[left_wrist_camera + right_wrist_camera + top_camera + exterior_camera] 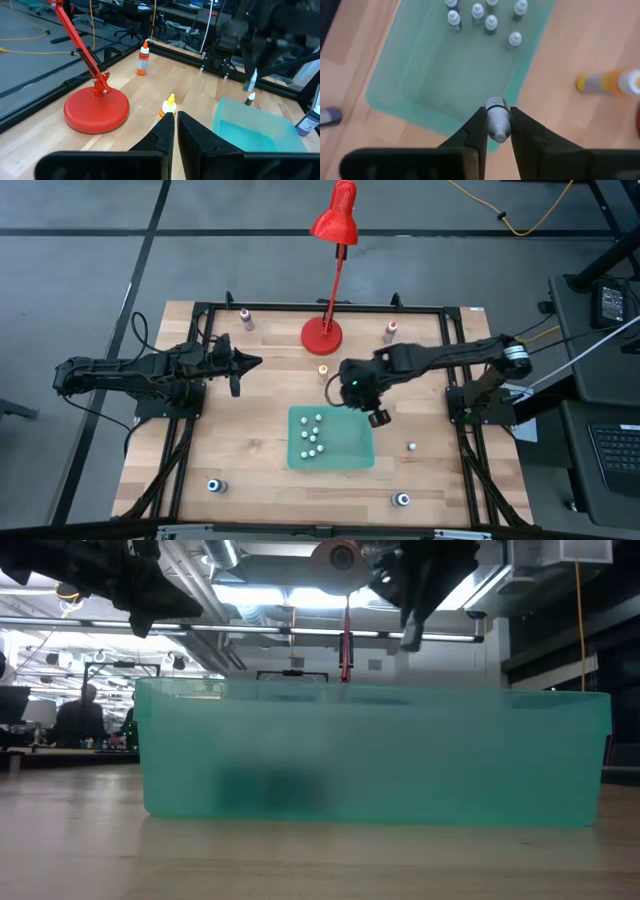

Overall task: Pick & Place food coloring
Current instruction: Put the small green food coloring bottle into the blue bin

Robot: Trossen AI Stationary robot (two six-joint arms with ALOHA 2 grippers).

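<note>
Food coloring: several tiny white-capped bottles [313, 433] stand on their bases in the green tray [350, 455]. More stand on the table: one small bottle [412, 446], an orange one [323, 370], two blue-topped ones [214, 485] [402, 500], and two at the far edge [245, 318] [391, 330]. My right gripper [496, 125] hangs above the tray's far right corner, shut on one tiny bottle [497, 121]. My left gripper [243, 363] waits shut over the table's left side, off the table. My right gripper pinches a tiny whitish bottle between its two fingers, with the ribbed cap [495, 105] pointing back up toward the gripper and the body end sticking out down past the fingertips. The fingers come from above, pointing down. The bottle [252, 80] is lifted clear, above the tray's rim.
The red desk lamp stands on its round base [322, 335] at the table's far middle. A black frame [300, 307] runs around the table. In the low view the tray's near wall [370, 755] blocks most of the table. People sit in the room behind [85, 715].
</note>
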